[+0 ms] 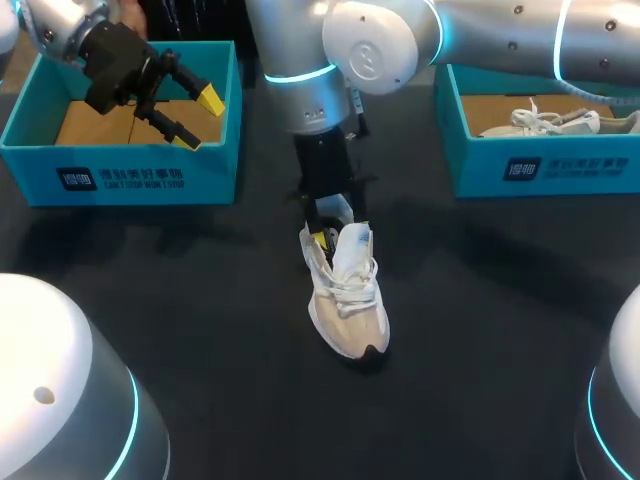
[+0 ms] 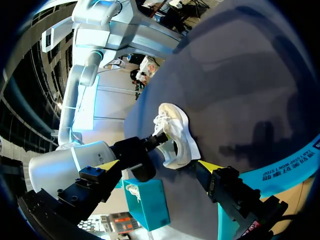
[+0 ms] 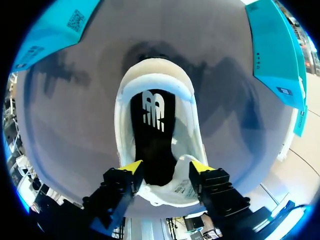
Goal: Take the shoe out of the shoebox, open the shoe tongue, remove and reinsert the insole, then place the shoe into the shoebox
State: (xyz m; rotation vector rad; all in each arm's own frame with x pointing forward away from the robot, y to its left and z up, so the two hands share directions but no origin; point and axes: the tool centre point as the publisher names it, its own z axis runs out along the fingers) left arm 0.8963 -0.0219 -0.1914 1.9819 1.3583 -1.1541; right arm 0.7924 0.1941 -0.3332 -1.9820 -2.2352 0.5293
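At table centre, right gripper (image 3: pixel 165 168) apparently pinches the padded white shoe tongue (image 3: pixel 172 187); black insole (image 3: pixel 152 135) bears a white logo (image 3: pixel 153 110). Left gripper (image 1: pixel 197 118) hangs spread above the teal shoebox (image 1: pixel 215 170).

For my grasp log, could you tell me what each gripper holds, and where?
The left gripper is open, empty. The right gripper sits at the tongue of the white lace-up sneaker; whether it clamps it cannot be told.
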